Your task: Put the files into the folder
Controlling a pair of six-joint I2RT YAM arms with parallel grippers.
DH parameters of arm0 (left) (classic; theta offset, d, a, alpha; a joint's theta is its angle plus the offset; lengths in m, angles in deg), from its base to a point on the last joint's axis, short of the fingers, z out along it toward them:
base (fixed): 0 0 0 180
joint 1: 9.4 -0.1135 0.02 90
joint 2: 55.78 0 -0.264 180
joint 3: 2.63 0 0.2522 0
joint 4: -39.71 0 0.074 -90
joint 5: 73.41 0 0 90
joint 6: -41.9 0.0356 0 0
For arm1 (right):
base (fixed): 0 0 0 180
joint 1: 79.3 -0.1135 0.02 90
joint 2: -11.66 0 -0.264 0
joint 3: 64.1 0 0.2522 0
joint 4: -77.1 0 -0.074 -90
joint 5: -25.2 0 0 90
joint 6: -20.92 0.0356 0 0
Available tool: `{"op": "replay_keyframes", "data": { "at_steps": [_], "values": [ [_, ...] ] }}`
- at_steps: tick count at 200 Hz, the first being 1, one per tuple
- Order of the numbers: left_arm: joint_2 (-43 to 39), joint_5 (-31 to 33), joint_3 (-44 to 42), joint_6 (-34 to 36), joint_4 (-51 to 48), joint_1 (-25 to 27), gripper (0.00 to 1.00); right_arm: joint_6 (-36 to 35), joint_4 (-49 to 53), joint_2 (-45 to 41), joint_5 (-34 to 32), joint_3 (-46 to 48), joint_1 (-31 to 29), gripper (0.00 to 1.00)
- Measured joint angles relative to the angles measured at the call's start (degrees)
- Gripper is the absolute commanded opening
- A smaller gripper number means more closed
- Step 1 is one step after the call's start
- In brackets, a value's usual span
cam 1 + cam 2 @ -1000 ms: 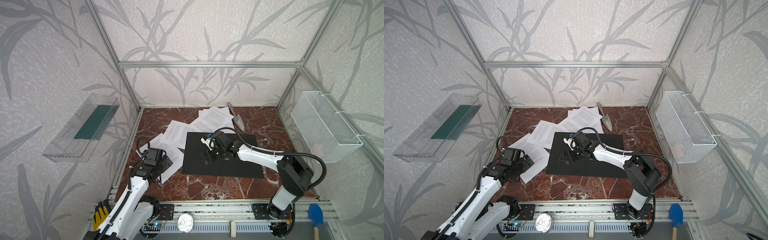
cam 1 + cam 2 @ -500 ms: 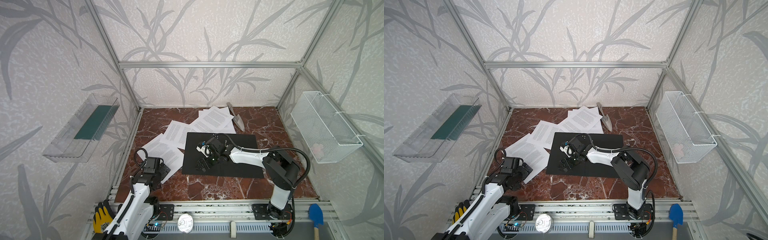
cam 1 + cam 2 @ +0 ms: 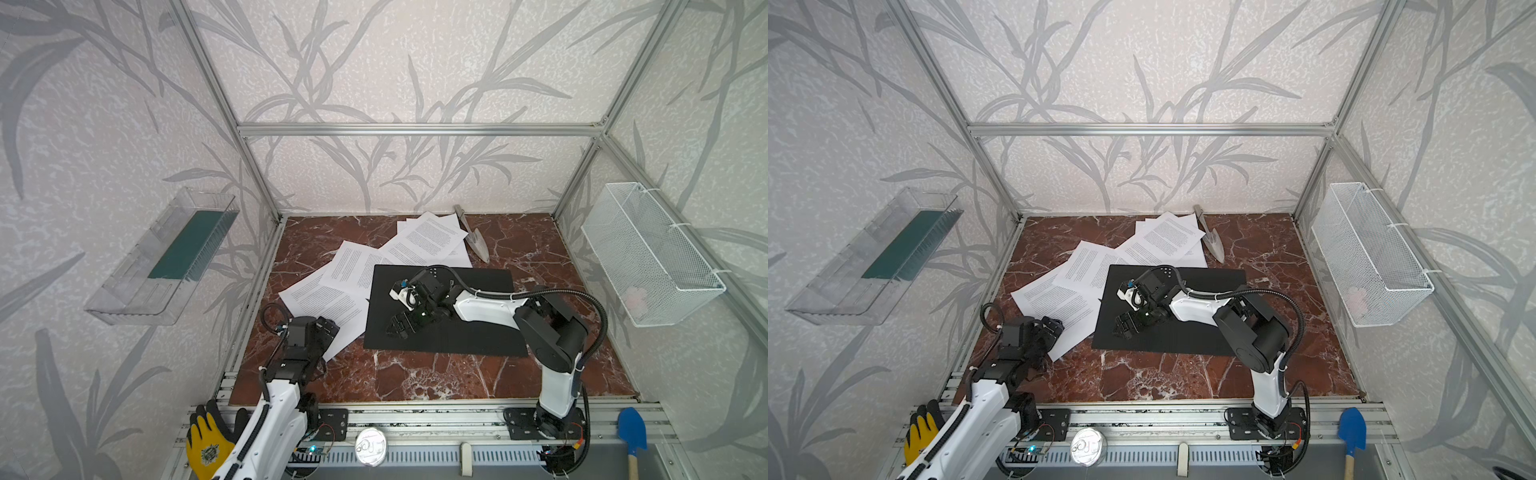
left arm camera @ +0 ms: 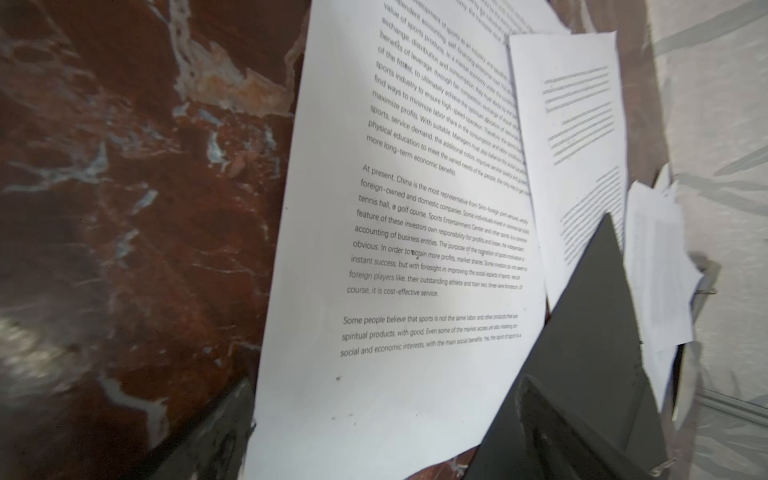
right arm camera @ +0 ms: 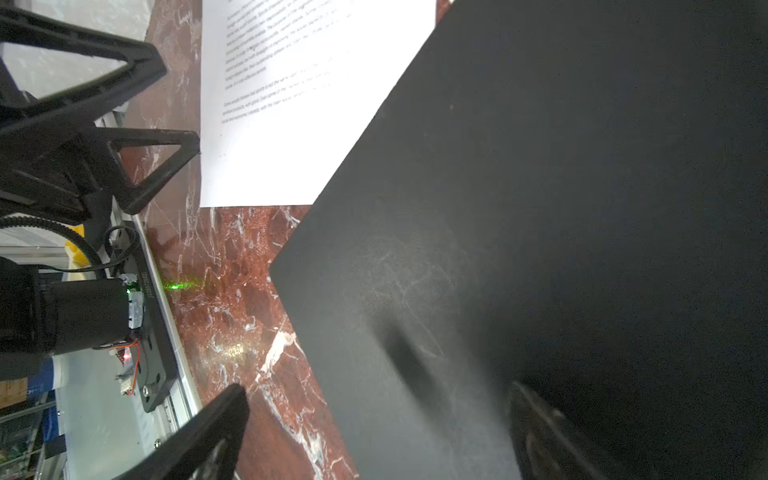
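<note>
**A:** How far along are you?

**B:** Hardly started, I'd say. The folder (image 3: 469,336) lies open and flat in the middle of the marble table (image 3: 415,382), and none of the files (image 3: 353,270) is inside it. Every sheet lies loose, fanned from the folder's left edge toward the far wall, with a few edges caught under it. Gathering the sheets, slipping them in and closing the cover are all left to do.

**A:** Which way does it lie?

**B:** Its long axis runs left to right in both top views. The spine runs down the middle. The sheets lie slantwise to it.

**A:** And your pincers?

**B:** My right gripper (image 3: 400,326) hangs low over the folder's left end, jaws spread, pinching nothing. My left gripper (image 3: 328,330) is spread too and empty, at the nearest sheet's near corner.
</note>
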Motion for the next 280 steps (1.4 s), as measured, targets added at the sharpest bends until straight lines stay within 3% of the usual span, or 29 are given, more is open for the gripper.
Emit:
{"op": "replay_keyframes", "data": {
  "at_steps": [82,280],
  "values": [
    [-1.55,-6.25,-4.81,-1.25,11.87,-0.07,1.0,0.48,-0.96,1.66,2.69,-1.33,0.26,0.94],
    [25.53,-19.52,1.27,9.88,39.98,-0.33,0.99,0.48,-1.31,3.37,5.77,-2.73,0.35,0.92]
  ]
}}
